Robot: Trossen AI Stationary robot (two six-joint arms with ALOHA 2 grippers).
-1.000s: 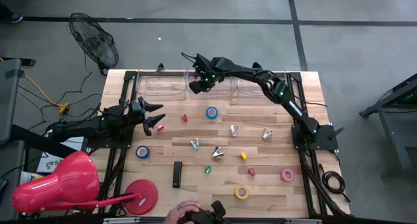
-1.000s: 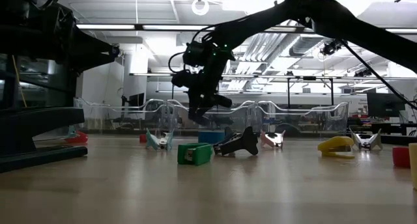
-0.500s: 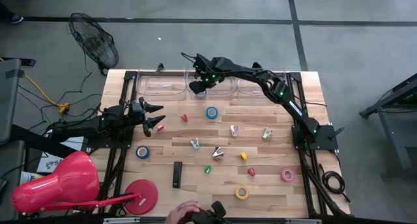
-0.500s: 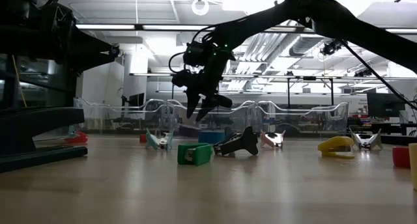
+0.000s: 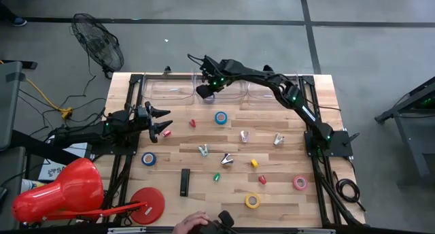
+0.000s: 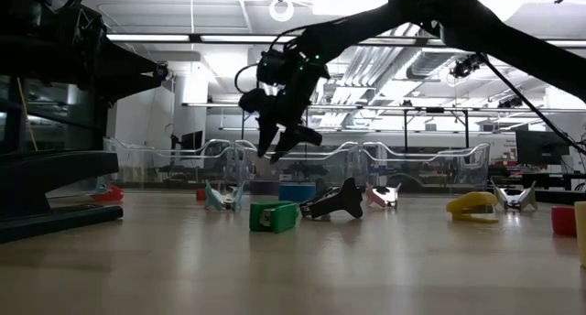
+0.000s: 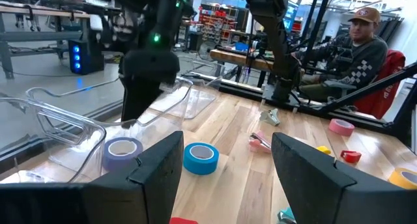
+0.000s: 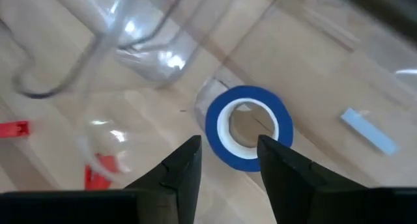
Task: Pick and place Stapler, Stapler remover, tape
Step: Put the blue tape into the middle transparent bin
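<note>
While right tool (image 8: pixel 227 160) hovers open above blue tape (image 8: pixel 248 127), no writing legible.

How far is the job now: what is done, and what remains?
Done: one tape roll lies in the clear tray, under the open right tool. In hand: nothing; the left tool waits open at the table's left side. Left on the table: blue rolls, a pink roll, a yellow roll, the black stapler and staple removers.

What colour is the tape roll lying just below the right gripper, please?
Blue tape roll with a pale centre, clearest in the right wrist view.
</note>
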